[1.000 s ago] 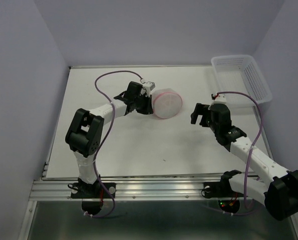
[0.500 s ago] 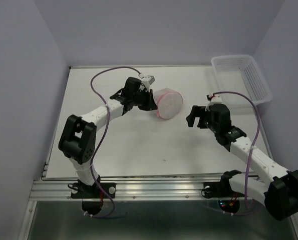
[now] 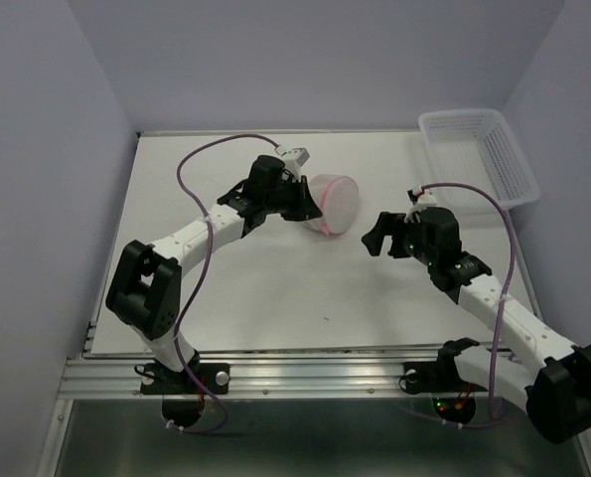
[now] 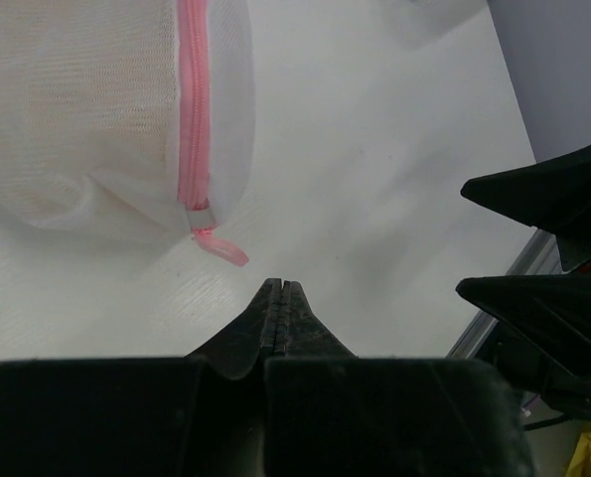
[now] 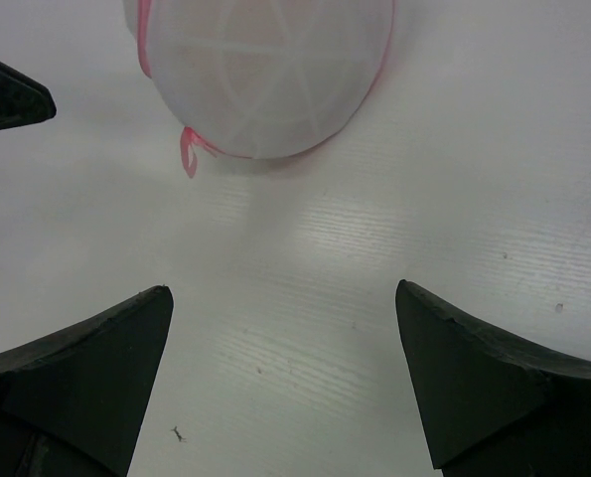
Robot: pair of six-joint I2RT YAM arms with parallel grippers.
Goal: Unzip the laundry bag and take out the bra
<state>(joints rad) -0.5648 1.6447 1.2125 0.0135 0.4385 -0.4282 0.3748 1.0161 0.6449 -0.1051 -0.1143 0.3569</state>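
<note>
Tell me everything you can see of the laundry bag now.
The laundry bag is a small round drum of white mesh with pink piping and a pink zipper, zipped shut, its pull tab loose. A faint peach tint shows through. It lies tipped on the white table, round face toward the open right gripper. The shut left gripper sits just short of the tab.

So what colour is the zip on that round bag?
Pink. The zip on the white mesh laundry bag shows best in the left wrist view.
</note>
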